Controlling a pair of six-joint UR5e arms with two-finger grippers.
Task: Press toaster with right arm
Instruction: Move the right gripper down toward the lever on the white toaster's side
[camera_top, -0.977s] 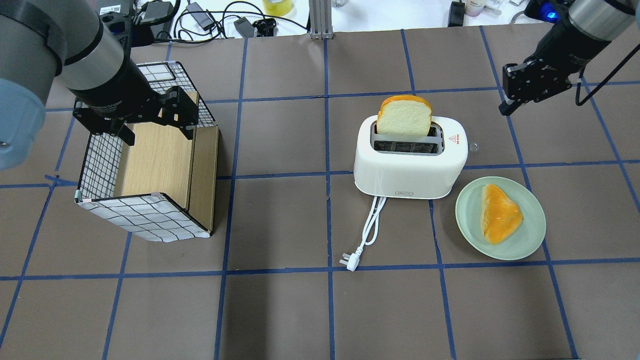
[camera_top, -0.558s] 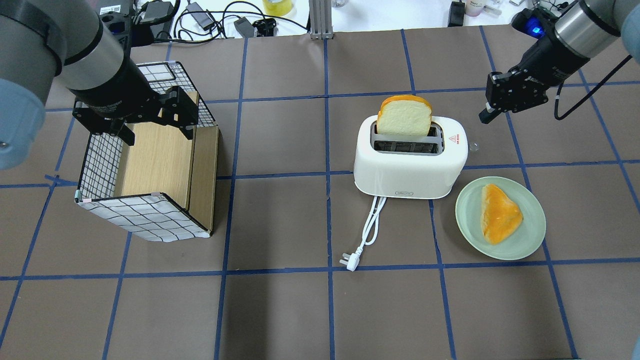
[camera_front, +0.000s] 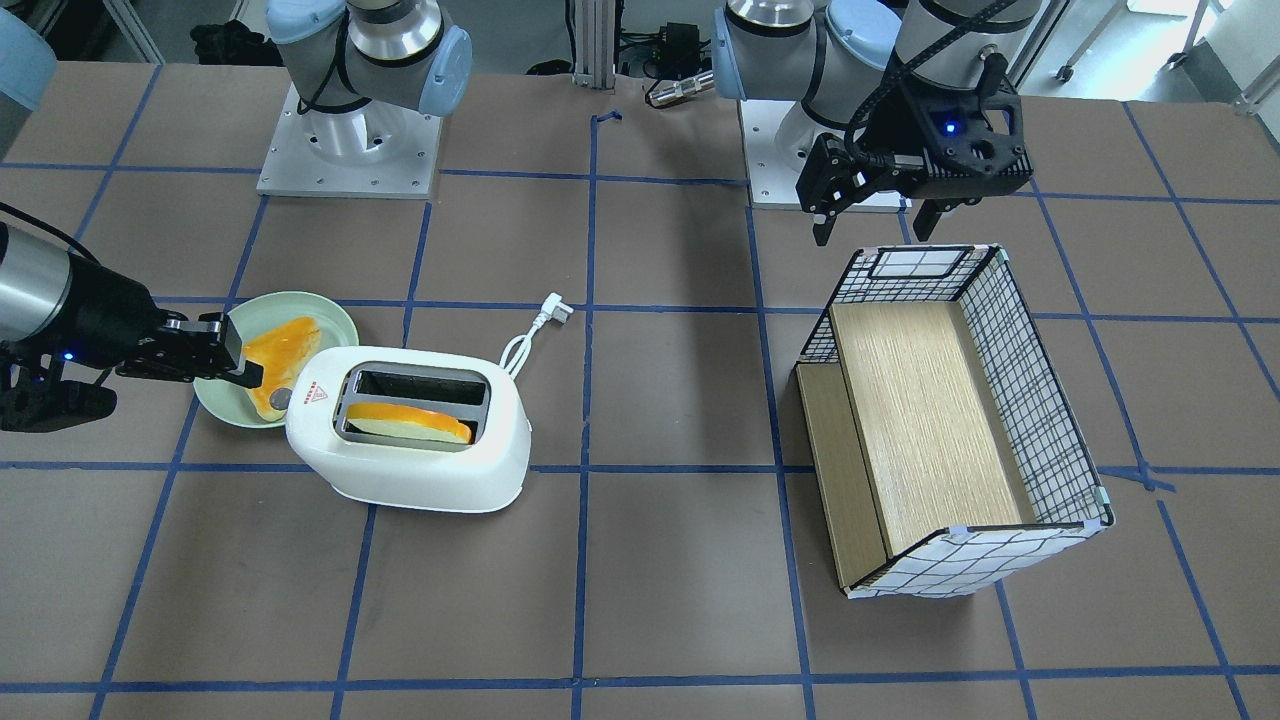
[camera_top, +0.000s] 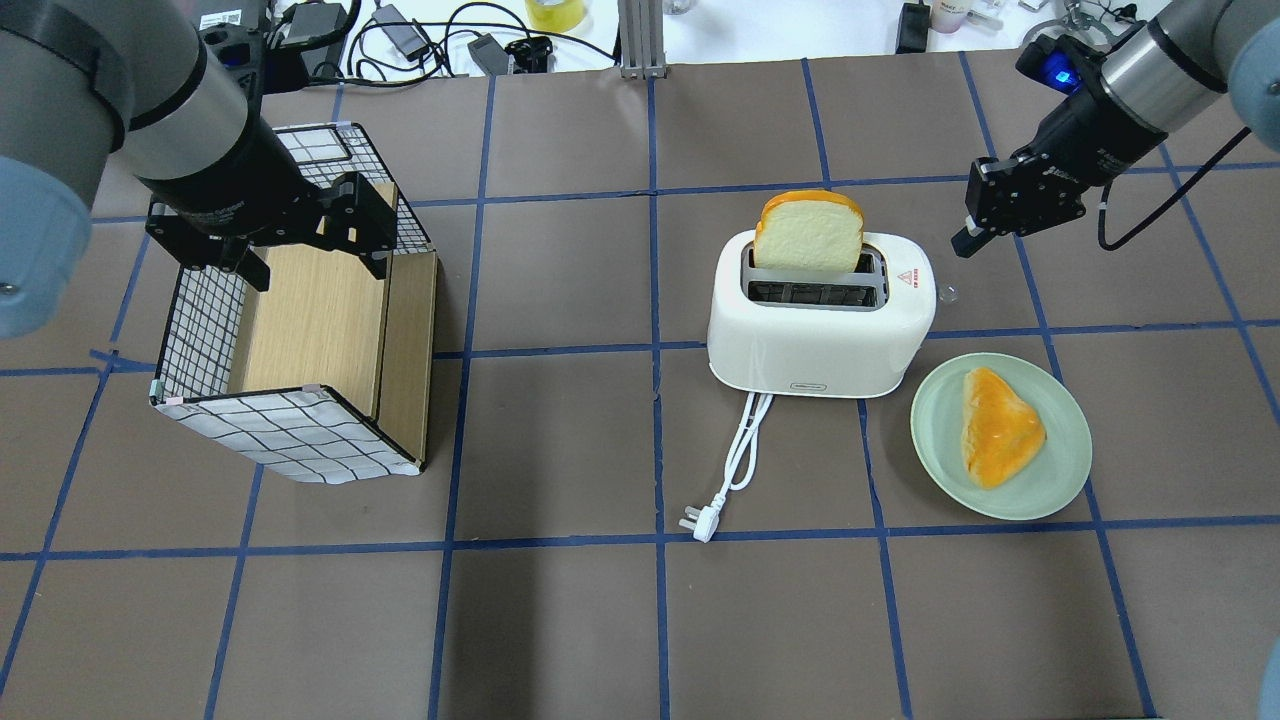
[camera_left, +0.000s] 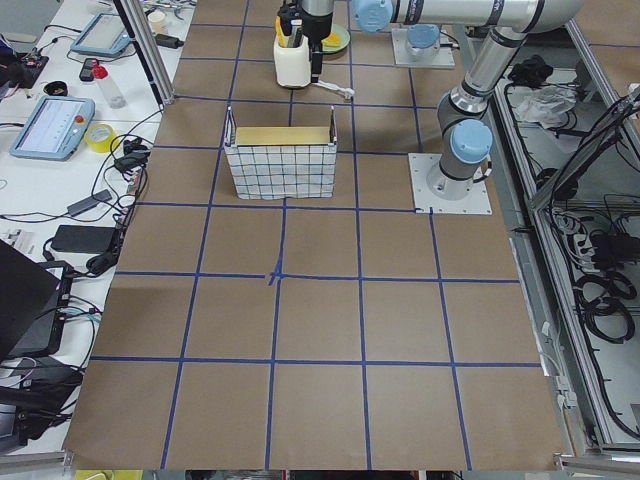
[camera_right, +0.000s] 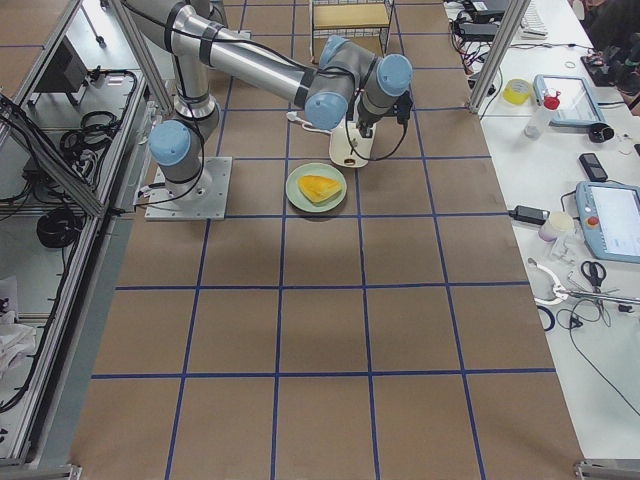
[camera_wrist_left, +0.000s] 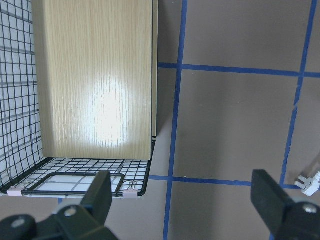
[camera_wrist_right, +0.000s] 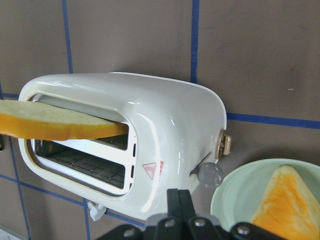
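The white toaster (camera_top: 820, 335) stands mid-table with a bread slice (camera_top: 808, 232) upright in its far slot. Its red triangle sticker (camera_top: 908, 279) is on top at the right end. My right gripper (camera_top: 965, 240) is shut and empty, and hovers just beyond the toaster's right end, apart from it. In the right wrist view the shut fingertips (camera_wrist_right: 178, 200) are beside the toaster (camera_wrist_right: 170, 115), with its beige lever (camera_wrist_right: 225, 144) and grey knob (camera_wrist_right: 210, 174) on the end face. My left gripper (camera_top: 315, 255) is open over the wire basket (camera_top: 200, 330).
A green plate (camera_top: 1065, 455) holding a second bread slice (camera_top: 1000, 425) lies right of and in front of the toaster. The white cord and plug (camera_top: 700, 522) trail toward the front. Cables and small items lie along the far table edge.
My right gripper has moved left and slightly down, closer to the toaster's right end. The left arm, toaster and bread have not moved.
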